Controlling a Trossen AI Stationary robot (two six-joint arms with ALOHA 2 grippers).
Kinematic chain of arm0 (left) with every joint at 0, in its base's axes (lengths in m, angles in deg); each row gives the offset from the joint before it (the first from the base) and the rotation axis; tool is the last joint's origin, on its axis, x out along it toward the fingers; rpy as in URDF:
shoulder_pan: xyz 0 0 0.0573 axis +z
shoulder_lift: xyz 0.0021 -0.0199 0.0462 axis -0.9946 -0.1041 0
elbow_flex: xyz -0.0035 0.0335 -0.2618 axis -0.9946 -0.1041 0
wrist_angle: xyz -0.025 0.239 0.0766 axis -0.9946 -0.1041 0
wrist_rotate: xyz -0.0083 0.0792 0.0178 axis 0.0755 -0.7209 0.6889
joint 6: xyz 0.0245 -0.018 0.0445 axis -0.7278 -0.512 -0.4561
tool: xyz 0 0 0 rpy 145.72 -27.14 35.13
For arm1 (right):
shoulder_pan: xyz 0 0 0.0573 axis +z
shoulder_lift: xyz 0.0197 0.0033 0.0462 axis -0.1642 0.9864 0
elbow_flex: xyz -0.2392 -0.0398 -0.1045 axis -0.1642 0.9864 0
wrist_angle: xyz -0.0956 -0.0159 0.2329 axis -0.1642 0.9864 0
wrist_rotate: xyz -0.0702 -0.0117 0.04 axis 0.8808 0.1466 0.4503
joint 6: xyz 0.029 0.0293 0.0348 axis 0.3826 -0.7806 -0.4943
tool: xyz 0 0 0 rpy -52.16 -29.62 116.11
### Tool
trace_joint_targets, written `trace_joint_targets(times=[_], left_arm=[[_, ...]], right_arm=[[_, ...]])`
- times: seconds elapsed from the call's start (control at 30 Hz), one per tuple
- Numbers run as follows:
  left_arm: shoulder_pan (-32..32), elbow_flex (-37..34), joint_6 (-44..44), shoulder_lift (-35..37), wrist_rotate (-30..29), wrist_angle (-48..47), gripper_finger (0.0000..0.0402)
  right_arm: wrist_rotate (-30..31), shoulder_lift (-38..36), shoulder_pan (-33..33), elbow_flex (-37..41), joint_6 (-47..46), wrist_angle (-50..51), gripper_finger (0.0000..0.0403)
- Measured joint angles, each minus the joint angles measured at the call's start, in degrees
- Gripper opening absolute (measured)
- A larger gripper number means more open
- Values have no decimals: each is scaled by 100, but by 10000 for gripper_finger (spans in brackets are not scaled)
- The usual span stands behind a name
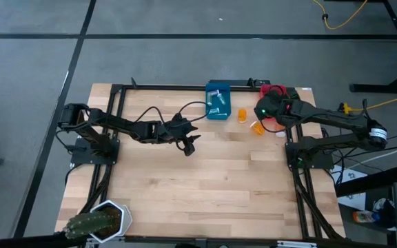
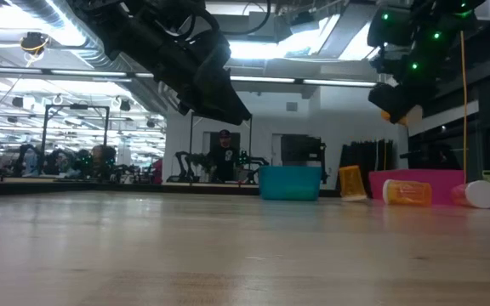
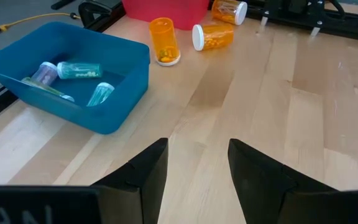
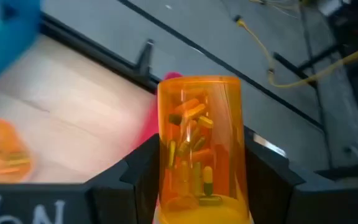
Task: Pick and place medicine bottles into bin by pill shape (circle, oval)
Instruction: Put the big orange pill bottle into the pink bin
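Note:
My right gripper [image 1: 261, 110] is shut on an orange pill bottle [image 4: 199, 143] with oval capsules inside, high above the table by the red bin [image 1: 276, 90]; it shows at the low view's upper right [image 2: 401, 104]. My left gripper [image 3: 197, 146] is open and empty over the bare table's middle [image 1: 189, 145]. One orange bottle [image 3: 162, 40] stands on its cap. Two more [image 3: 213, 36] [image 3: 229, 9] lie on their sides by the red bin [image 3: 166, 9]. The blue bin [image 3: 67, 74] holds teal bottles [image 3: 79, 70] and a clear one [image 3: 42, 73]. My right gripper pinches the orange bottle by its side walls [image 4: 166, 163] between the two fingers [image 4: 138, 171], one on either side. One end of the bottle sticks out past the fingertips. The bottle is lifted clear of the table [image 2: 412, 110].
The blue bin [image 1: 218, 101] and red bin stand side by side at the table's far edge, with a black frame rail behind them. Loose orange bottles [image 1: 242, 114] [image 1: 257, 127] lie in front of them. A white hexagonal object [image 1: 109, 219] sits at the near left corner.

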Motion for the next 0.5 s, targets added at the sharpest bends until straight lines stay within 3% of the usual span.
trace_joint_targets(times=[0.5], left_arm=[[0,1,2,0,-2,-1,163]], right_arm=[[8,596,-889,0,-5,38,186]])
